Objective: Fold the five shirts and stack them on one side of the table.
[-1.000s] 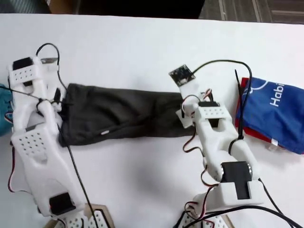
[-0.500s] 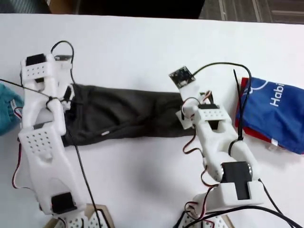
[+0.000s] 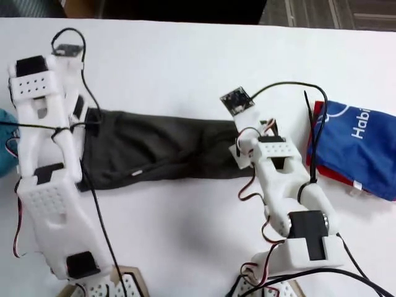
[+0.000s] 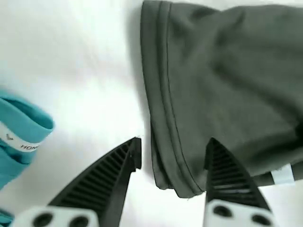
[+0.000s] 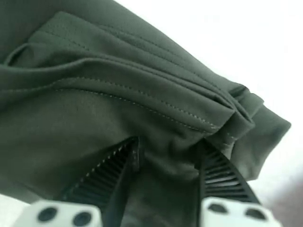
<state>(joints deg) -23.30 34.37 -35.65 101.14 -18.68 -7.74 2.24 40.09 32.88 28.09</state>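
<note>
Dark shirt (image 3: 161,151) lies as a long folded band across the middle of the surface (image 3: 185,55), with one end under each arm. Over the last second my left arm swings in toward the band, then backs out again and ends a little farther up the surface. The shirt's left end hardly shifts with it, so I judge that nothing was gripped on that pass.

My left fingers (image 4: 113,175) stand apart and straddle the hemmed corner, one over bare surface and one over the cloth. My right arm has not moved. The right fingers (image 5: 109,175) are also apart, low over the bunched hem at the other end.

For the task this reads as a re-aim, not progress. The band is no shorter, and the next fold still waits on both ends being pinched.

A teal shirt (image 4: 19,132) sits just beside the left corner, close enough to be caught by mistake. A folded blue shirt (image 3: 359,145) rests at the right edge, which looks like the stacking side.
</note>
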